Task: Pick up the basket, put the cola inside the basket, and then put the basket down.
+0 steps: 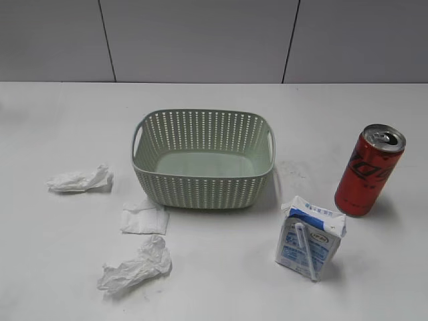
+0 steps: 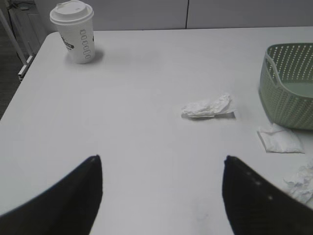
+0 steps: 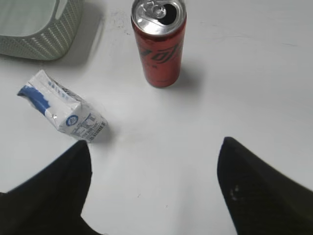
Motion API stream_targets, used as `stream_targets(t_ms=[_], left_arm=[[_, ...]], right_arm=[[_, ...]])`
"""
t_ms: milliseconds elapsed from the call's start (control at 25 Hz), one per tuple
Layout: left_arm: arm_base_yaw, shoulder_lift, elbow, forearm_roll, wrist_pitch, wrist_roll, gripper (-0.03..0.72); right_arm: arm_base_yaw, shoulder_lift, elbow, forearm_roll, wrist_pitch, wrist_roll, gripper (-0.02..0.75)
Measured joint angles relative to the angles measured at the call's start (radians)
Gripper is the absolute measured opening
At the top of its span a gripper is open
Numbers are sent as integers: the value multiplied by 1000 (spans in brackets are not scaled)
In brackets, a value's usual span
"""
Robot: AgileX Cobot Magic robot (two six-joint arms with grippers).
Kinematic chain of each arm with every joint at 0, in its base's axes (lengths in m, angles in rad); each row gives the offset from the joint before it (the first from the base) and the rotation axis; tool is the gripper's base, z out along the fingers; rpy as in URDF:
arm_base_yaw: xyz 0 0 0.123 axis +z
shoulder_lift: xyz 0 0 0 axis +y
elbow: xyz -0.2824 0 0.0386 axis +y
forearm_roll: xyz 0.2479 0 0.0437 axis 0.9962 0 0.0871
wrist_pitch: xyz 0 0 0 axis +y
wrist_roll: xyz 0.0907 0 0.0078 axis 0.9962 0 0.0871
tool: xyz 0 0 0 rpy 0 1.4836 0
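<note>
The pale green basket (image 1: pixel 203 159) stands empty on the white table in the middle of the exterior view. It also shows at the right edge of the left wrist view (image 2: pixel 288 90) and the top left corner of the right wrist view (image 3: pixel 36 29). The red cola can (image 1: pixel 369 170) stands upright to the basket's right, and shows in the right wrist view (image 3: pixel 158 41) with its top open. My left gripper (image 2: pixel 162 159) is open and empty above bare table, left of the basket. My right gripper (image 3: pixel 154 142) is open and empty, short of the can. Neither gripper shows in the exterior view.
A white-and-blue milk carton (image 1: pixel 309 237) stands in front of the can, also in the right wrist view (image 3: pixel 63 110). Crumpled tissues (image 1: pixel 81 180) (image 1: pixel 144 218) (image 1: pixel 136 267) lie left of and in front of the basket. A lidded white paper cup (image 2: pixel 74 30) stands at the table's far left corner.
</note>
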Motion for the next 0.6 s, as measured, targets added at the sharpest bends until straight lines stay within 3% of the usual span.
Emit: stream_targets(t_ms=[400,600], left_arm=[[0,0,-8,0,-10,0,574],[0,207,-131,-37,-142,0,574]], right_arm=[[0,303,-163,70,-57,-33,604],[0,307,-178,74,-59,-37,603]])
